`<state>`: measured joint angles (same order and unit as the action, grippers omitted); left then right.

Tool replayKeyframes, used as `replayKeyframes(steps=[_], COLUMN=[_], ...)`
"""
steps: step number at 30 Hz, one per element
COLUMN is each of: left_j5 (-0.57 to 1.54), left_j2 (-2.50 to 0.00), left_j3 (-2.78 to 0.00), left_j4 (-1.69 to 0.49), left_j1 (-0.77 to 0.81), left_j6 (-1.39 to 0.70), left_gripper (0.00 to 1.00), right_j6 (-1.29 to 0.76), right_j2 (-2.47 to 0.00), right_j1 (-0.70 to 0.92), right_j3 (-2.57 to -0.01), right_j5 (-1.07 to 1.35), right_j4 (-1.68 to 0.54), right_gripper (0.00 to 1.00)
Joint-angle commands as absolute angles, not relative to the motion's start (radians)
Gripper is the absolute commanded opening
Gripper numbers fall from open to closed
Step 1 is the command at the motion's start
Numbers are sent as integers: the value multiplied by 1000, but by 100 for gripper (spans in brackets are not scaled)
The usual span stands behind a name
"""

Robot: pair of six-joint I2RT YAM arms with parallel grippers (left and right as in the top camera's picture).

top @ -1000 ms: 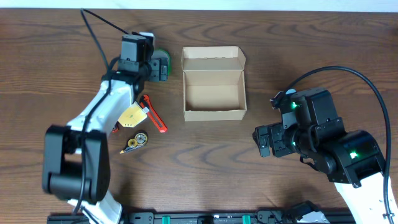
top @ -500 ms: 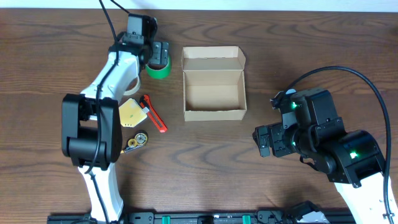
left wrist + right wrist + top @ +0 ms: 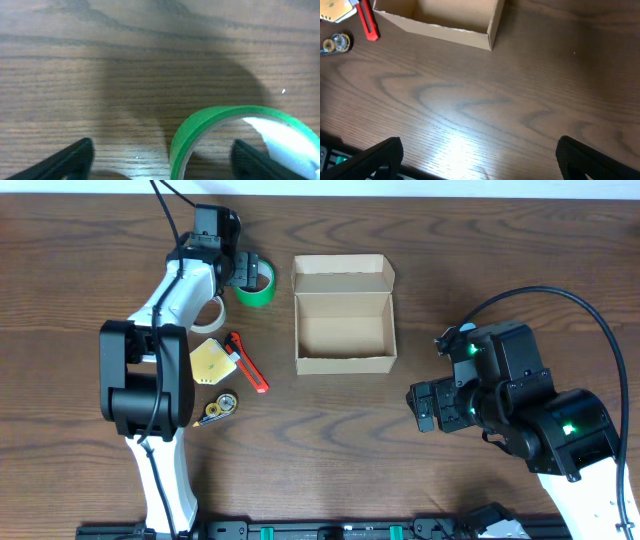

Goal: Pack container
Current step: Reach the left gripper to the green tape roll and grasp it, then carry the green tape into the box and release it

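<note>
Fingers of the left gripper are spread astride the green tape roll at far left.
One finger is outside the roll's wall and the other inside its ring, with no pinch showing. The container stands open, just right of the roll. The right gripper hangs spread over the table at near right.

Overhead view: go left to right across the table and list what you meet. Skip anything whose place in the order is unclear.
Yellow pad → green tape roll → open cardboard container → right hand
</note>
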<state>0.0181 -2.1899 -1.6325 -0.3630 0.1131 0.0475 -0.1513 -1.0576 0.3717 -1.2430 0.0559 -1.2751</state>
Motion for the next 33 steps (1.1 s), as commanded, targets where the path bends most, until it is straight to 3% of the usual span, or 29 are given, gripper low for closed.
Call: replayKeyframes(steps=[1, 4, 8, 11, 14, 15, 25, 33], left_j5=[10, 1, -8, -8, -7, -7, 9, 86], left_j2=[-2225, -2238, -2247, -2246, -2246, -2245, -2167, -2004], left_j3=[-1654, -1654, -1654, -1655, -1665, -1675, -1938, -1966], left_j4=[-366, -365, -364, -355, -364, -373, -691, -944], left_j1=[111, 111, 112, 112, 112, 112, 159, 276], left_j6=[61, 68, 68, 68, 67, 67, 68, 102], left_gripper=[77, 73, 49, 39, 10, 5, 5, 5], right_j6=[-141, -141, -141, -141, -141, -141, -141, -141], right_j2=[-1057, -1057, -1057, -1057, -1057, -1057, -1057, -1057], right_j1=[378, 378, 378, 379, 379, 378, 378, 379], right_j3=[-1244, -1244, -1244, -1244, -1244, -1244, -1244, -1244], right_j5=[60, 60, 60, 60, 60, 60, 60, 60], right_j4=[-1276, -1276, -1276, -1276, -1276, -1276, -1276, -1276], right_gripper=[99, 99, 99, 99, 99, 99, 99, 99])
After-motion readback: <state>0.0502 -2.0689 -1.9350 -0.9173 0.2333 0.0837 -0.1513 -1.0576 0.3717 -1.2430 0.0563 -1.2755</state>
